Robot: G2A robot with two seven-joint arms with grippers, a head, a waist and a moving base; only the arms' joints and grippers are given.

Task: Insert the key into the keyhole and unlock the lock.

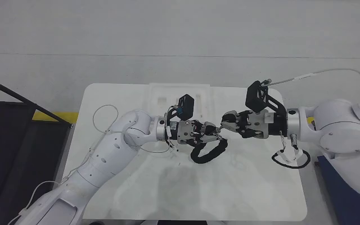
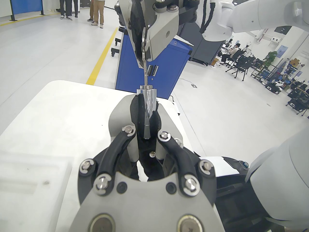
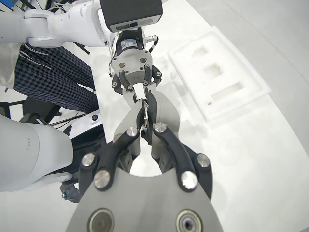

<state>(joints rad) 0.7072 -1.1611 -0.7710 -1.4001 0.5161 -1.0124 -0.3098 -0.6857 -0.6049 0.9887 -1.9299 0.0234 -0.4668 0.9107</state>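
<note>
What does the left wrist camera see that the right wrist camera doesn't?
Left wrist view: the shiny lock gripped in the left gripper, the key touching its top end with its tip, and a blue cabinet behind. Right wrist view: a white foam tray with three hollows, lying on the table. Both: the key pinched in the right gripper, facing the left gripper, above the white table.

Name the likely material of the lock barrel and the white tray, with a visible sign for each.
Lock barrel: probably polished metal, mirror-bright with sharp reflections. White tray: likely matte foam, with soft-edged cut-out pockets.
</note>
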